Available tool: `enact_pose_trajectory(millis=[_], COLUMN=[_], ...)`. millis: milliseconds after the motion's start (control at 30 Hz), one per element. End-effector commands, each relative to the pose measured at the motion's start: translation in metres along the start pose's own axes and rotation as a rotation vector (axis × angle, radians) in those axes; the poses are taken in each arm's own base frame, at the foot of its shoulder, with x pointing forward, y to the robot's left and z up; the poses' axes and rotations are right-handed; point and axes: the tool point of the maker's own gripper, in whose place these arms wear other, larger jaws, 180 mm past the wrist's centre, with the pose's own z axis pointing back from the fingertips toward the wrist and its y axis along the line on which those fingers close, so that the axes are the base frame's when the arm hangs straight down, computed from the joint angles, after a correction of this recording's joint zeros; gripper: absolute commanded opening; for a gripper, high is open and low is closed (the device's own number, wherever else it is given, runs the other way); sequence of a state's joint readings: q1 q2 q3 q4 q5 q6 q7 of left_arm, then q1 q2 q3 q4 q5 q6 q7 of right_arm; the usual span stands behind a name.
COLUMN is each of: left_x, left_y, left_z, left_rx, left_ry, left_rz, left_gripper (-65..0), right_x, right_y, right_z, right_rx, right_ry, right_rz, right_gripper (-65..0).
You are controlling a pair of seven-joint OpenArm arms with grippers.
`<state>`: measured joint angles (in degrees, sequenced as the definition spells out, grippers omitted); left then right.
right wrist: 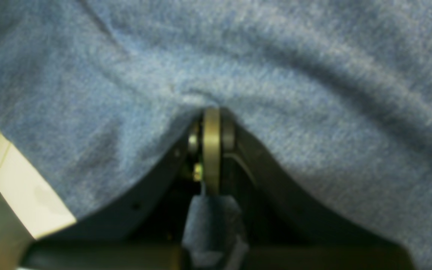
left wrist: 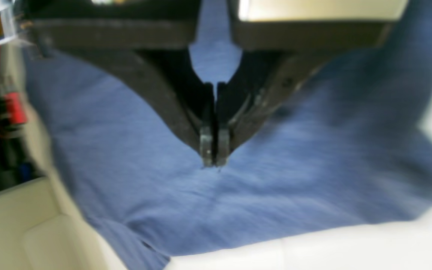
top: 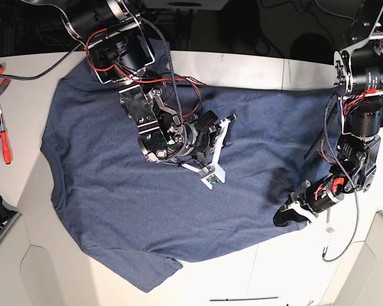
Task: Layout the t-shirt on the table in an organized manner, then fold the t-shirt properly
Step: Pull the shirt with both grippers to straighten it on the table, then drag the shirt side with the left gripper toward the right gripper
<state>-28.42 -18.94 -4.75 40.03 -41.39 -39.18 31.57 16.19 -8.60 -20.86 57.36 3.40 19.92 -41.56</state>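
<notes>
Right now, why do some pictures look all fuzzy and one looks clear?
The left wrist view is smeared, so the t-shirt and the shut left gripper look streaky. The right wrist view is soft because the cloth sits so close to the lens. The base view is sharp, with a dark shadow on the shirt beside the left gripper.

Robotics lab bench, as I see it from my station.
Two exposed arms (top: 153, 121) trail red wiring, a red screwdriver (top: 4, 137) lies on the table (top: 25, 95), cables hang behind.
</notes>
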Motion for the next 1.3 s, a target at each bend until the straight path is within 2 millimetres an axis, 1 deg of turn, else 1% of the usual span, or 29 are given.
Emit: enact_pose_trajectory(millis=[0,67,100,133,167,233,267,333,367,400,433,467,500,567,700,800,833,867,900,933,967,1000,1067,1100,1167,1200,1267], left_x=[0.02,0.003,-0.001,0.0,0.007,0.03,0.042,0.064,0.071,0.077,0.079,0.078,0.08,0.076,0.053,0.04,0.035,0.033,0.033,0.034,0.036,0.038,0.042,0.045,0.041,0.038,0.023], left_y=[-0.016,-0.031,-0.035,-0.036,-0.035,-0.026,-0.021,-0.012,-0.008,-0.005,-0.001,0.001,0.016,0.037,0.06,0.076,0.081,0.083,0.083,0.083,0.077,0.068,0.038,0.031,0.028,0.023,0.016], left_z=[-0.004,-0.011,-0.013,-0.014,-0.013,-0.006,-0.001,0.009,0.013,0.016,0.018,0.018,0.02,0.022,0.022,0.024,0.025,0.026,0.026,0.026,0.024,0.021,0.015,0.015,0.013,0.009,0.002], left_rx=[-0.053,-0.099,-0.109,-0.111,-0.108,-0.086,-0.07,-0.022,0.008,0.036,0.059,0.075,0.153,0.258,0.326,0.378,0.394,0.399,0.398,0.396,0.366,0.312,0.148,0.112,0.102,0.089,0.074], left_ry=[-0.031,0.04,0.058,0.049,0.014,-0.088,-0.136,-0.196,-0.203,-0.204,-0.198,-0.184,-0.183,-0.168,-0.121,-0.103,-0.094,-0.094,-0.1,-0.108,-0.12,-0.136,-0.17,-0.185,-0.173,-0.156,-0.079], left_rz=[0.002,0.042,0.046,0.047,0.047,0.035,0.009,-0.1,-0.175,-0.249,-0.307,-0.34,-0.332,-0.31,-0.242,-0.231,-0.23,-0.23,-0.23,-0.231,-0.234,-0.235,-0.237,-0.227,-0.204,-0.187,-0.175], left_gripper=[-65.0,-65.0,-65.0,-65.0,-65.0,-65.0,-65.0,-65.0,-58.3,-48.7,-41.3,-37.4,-35.9,-35.9,-36.1,-36.7,-38.0,-42.0,-48.3,-56.2,-65.0,-65.0,-65.0,-65.0,-65.0,-65.0,-65.0], right_x=[-0.015,-0.015,-0.015,-0.015,-0.015,-0.017,-0.018,-0.022,-0.024,-0.024,-0.024,-0.024,-0.024,-0.024,-0.023,-0.023,-0.023,-0.023,-0.023,-0.023,-0.023,-0.023,-0.023,-0.023,-0.023,-0.023,-0.024], right_y=[-0.005,-0.005,-0.005,-0.005,-0.005,-0.005,-0.004,-0.002,-0.002,-0.001,-0.001,-0.001,-0.001,-0.001,-0.001,-0.001,-0.001,-0.001,-0.001,-0.001,-0.001,-0.001,-0.001,-0.001,-0.001,-0.001,-0.001], right_z=[-0.001,-0.001,-0.001,-0.001,-0.001,-0.001,-0.001,-0.002,-0.002,-0.002,-0.002,-0.002,-0.002,-0.002,-0.002,-0.002,-0.002,-0.002,-0.002,-0.002,-0.002,-0.002,-0.002,-0.002,-0.002,-0.002,-0.002], right_rx=[-0.026,-0.026,-0.026,-0.026,-0.026,-0.026,-0.025,-0.02,-0.019,-0.018,-0.018,-0.018,-0.018,-0.018,-0.017,-0.017,-0.017,-0.017,-0.018,-0.018,-0.017,-0.017,-0.018,-0.018,-0.018,-0.018,-0.017], right_ry=[0.075,0.075,0.075,0.074,0.075,0.083,0.088,0.095,0.098,0.1,0.1,0.099,0.099,0.099,0.095,0.095,0.095,0.095,0.095,0.095,0.095,0.095,0.095,0.095,0.095,0.095,0.096], right_rz=[0.01,0.01,0.01,0.01,0.01,0.01,0.009,0.009,0.007,0.007,0.006,0.007,0.007,0.007,0.007,0.006,0.006,0.006,0.007,0.007,0.006,0.006,0.006,0.006,0.007,0.007,0.006], right_gripper=[-65.0,-65.0,-65.0,-65.0,-65.0,-65.0,-65.0,-65.0,-65.0,-65.0,-65.0,-65.0,-65.0,-65.0,-65.0,-65.0,-65.0,-65.0,-65.0,-65.0,-65.0,-65.0,-65.0,-65.0,-65.0,-65.0,-65.0])
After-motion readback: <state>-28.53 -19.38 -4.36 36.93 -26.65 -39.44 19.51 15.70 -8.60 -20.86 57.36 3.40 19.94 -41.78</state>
